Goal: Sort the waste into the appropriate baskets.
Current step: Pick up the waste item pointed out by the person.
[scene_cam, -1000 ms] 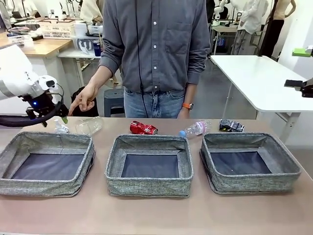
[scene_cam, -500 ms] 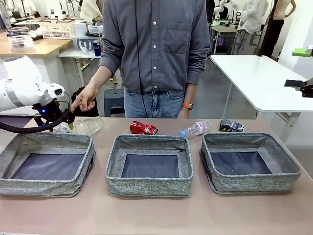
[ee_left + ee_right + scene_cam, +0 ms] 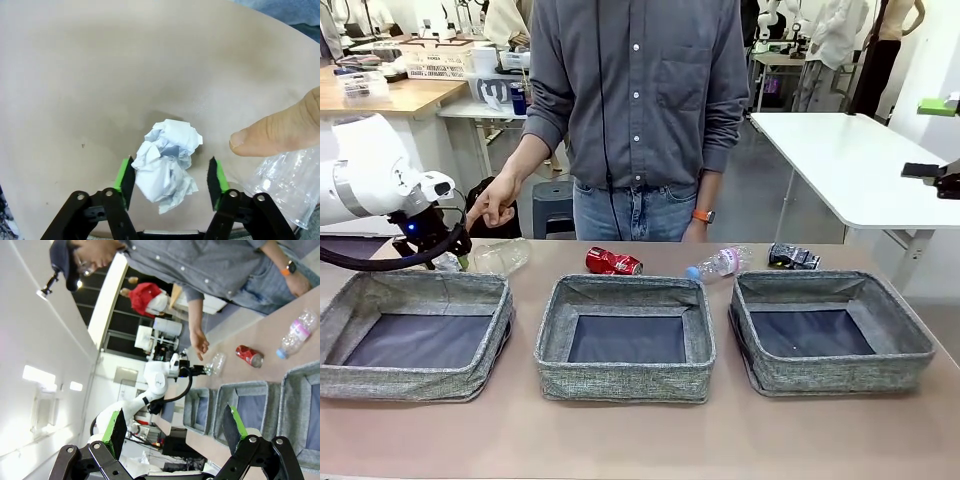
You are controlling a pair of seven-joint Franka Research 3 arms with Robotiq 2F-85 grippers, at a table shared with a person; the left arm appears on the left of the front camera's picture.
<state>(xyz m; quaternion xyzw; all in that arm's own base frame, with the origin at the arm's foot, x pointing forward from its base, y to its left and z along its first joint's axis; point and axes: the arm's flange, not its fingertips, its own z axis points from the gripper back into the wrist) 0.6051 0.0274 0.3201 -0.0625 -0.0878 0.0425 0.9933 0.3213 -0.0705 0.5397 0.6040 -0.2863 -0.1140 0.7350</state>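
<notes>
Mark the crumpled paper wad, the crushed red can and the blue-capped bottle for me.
crumpled paper wad [image 3: 167,165]: left wrist view, middle of the wad.
crushed red can [image 3: 613,262]: front view, centre of its side.
blue-capped bottle [image 3: 722,263]: front view, on its labelled body.

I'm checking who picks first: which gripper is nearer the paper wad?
Left. The left gripper straddles the paper wad on the table, a pad on each side. The right gripper hangs open, high off to the right, far from it.
</notes>
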